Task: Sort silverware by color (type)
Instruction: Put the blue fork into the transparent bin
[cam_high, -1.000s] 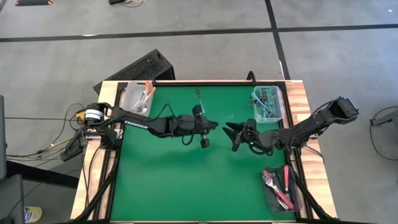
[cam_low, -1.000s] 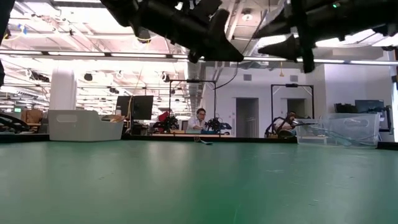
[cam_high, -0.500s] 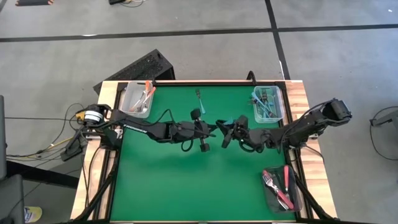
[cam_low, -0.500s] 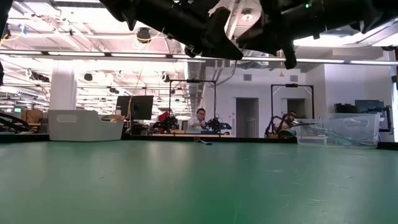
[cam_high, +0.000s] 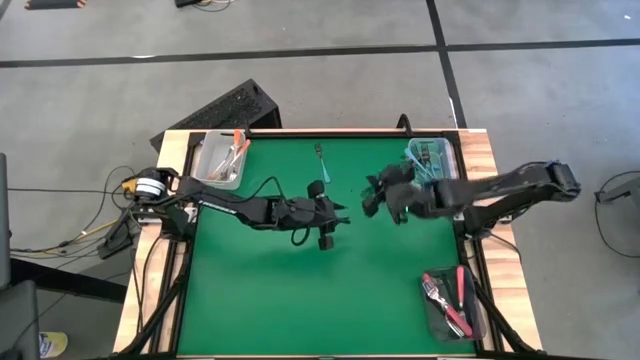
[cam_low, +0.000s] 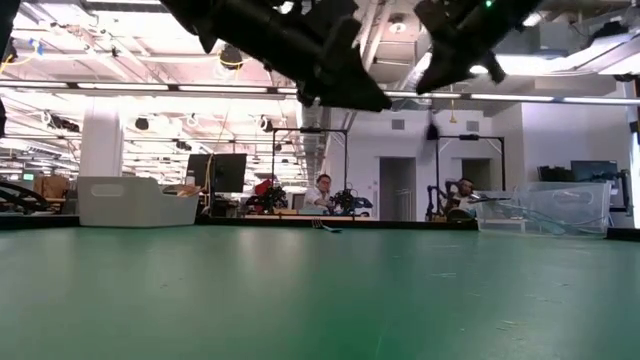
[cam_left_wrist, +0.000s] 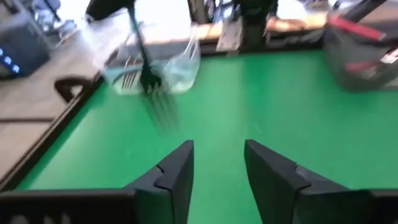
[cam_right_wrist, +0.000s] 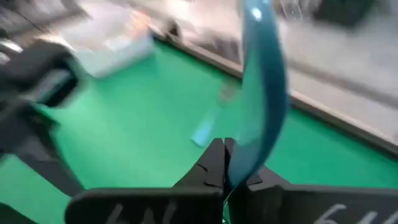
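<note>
A teal-handled fork (cam_right_wrist: 261, 81) is in my right gripper (cam_right_wrist: 225, 146), which is shut on it above the table's middle right (cam_high: 372, 197), close to the clear bin of teal forks (cam_high: 432, 167). In the left wrist view the fork (cam_left_wrist: 149, 81) hangs tines down, clear of the green mat. My left gripper (cam_left_wrist: 217, 146) stands open and holds nothing over the table's middle (cam_high: 340, 212), facing the right gripper. A single fork (cam_high: 319, 153) lies flat on the mat near the far edge. My right gripper pinches the fork's teal handle (cam_right_wrist: 239, 158) between its two fingers. The handle's rounded end (cam_right_wrist: 254, 14) stands out well past the fingertips. The fork is lifted clear of the table, and its tines (cam_left_wrist: 163, 113) hang low in the left wrist view.
A clear bin with orange-handled forks (cam_high: 222, 160) stands at the far left corner. A dark bin with red-handled forks (cam_high: 452, 303) stands at the near right. Bare green mat lies under both grippers. People sit in the room beyond the far edge (cam_low: 322, 190).
My right gripper has come up to my left gripper's tip with spread fingers and shut. It has then risen and drawn away toward the far right bin, turning as it went. The teal fork has gone with it, out of my left gripper.
</note>
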